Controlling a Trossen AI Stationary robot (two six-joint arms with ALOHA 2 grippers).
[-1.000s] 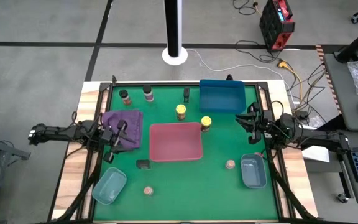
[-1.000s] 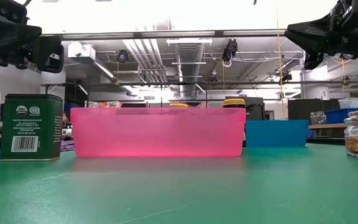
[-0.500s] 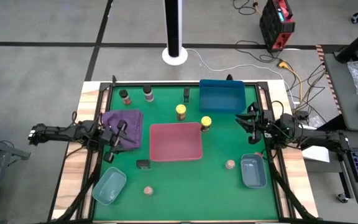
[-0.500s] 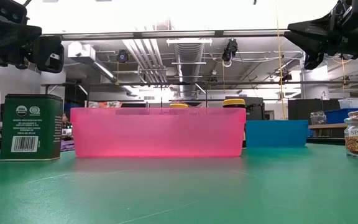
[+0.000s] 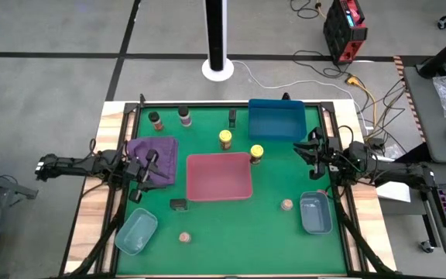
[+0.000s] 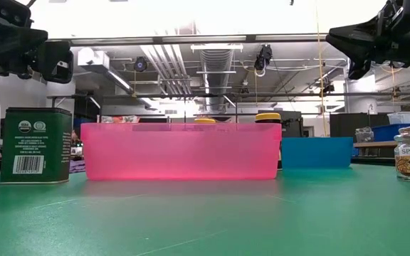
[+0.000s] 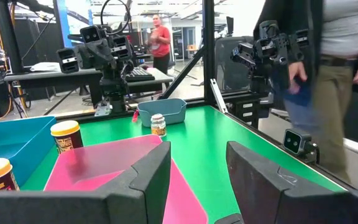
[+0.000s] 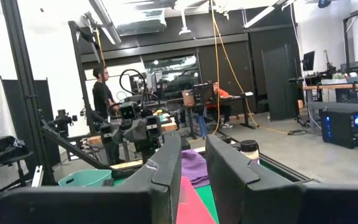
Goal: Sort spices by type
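High view, nearest edge first: two pale tan jars (image 5: 184, 237) (image 5: 286, 204) stand well apart on the green table (image 5: 238, 232), between a teal tray (image 5: 136, 231) and a grey-blue tray (image 5: 315, 214). One black tin (image 5: 178, 204) sits just beside the red tray (image 5: 219, 176); the second tin (image 5: 232, 117) is far back. Two yellow-capped jars (image 5: 225, 139) (image 5: 256, 153) stand behind the red tray, and two dark shakers (image 5: 156, 121) (image 5: 184, 116) and a blue tray (image 5: 276, 120) are farthest.

The left end effector (image 5: 147, 164) hovers over a purple cloth (image 5: 161, 147), fingers narrowly parted and empty. The right end effector (image 5: 308, 151) is slightly open and empty.

Such narrow fingers would likely topple a jar rather than straddle it. With each pair split, types could get mixed.
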